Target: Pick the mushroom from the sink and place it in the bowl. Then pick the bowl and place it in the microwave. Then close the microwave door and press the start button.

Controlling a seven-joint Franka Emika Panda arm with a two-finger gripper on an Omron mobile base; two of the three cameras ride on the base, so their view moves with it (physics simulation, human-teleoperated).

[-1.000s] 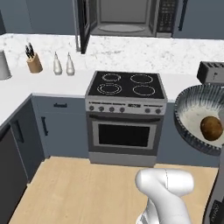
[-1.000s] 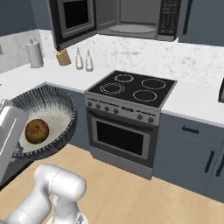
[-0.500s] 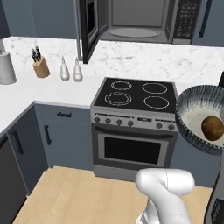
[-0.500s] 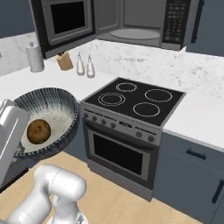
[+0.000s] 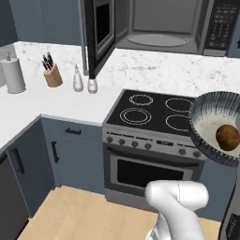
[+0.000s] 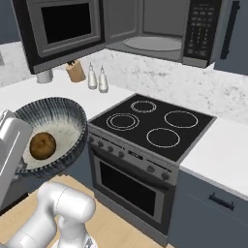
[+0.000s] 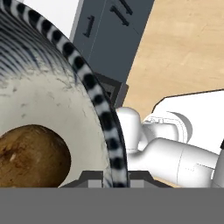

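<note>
The bowl, dark streaked outside and pale inside, hangs in the air in front of the stove, tilted toward the cameras. The brown mushroom lies inside it. My gripper is shut on the bowl's striped rim, one finger inside and one outside. The microwave stands open above the stove with its turntable showing. The microwave door is swung out to the left. The sink is out of view.
A black stove with an oven sits below the microwave. A knife block, two shakers and a paper towel roll stand on the left counter. Grey cabinets line the wood floor.
The whole picture has shifted: the base has driven closer, so stove and microwave look larger and nearer. The bowl with the mushroom stays held in the same grip.
</note>
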